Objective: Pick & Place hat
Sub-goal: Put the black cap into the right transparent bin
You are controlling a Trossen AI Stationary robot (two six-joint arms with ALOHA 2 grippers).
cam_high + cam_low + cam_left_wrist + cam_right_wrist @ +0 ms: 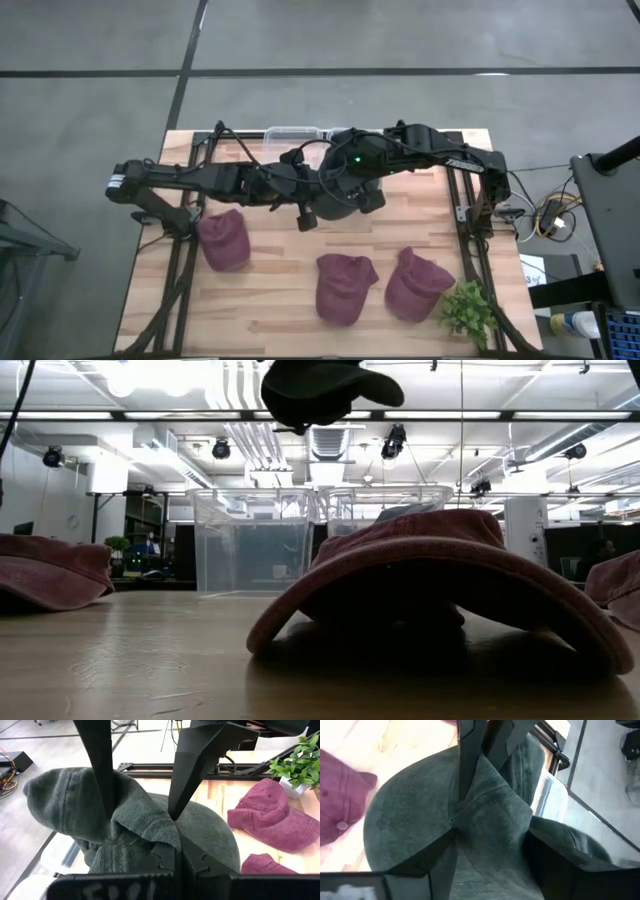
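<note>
Grey-green brushed cotton, bunched and folded, fills both wrist views: the dark hat (345, 196) hangs in the air above the middle of the table (270, 310), held by the left gripper only. Starting at the left, the left gripper (303, 207) reaches in from the table's left edge and has its fingers clamped on a fold of the hat's cloth, the pinch showing plainly in the left wrist view (145, 827). The hat sits directly at those fingertips, with its crown bulging away toward the right arm. From the other side, the right gripper (368, 192) comes across from the right edge and is still closing on the cloth (470, 795), so neither arm is nearer; both touch it. Its long axis seems to run roughly along the line between the two grippers, left to right across the table (the crumpling makes the brim's direction hard to read). Just behind the grippers stands the clear bin (292, 133) at the far edge, which I judge the likely destination. Three maroon hats (225, 240) lie along the near half of the table.
</note>
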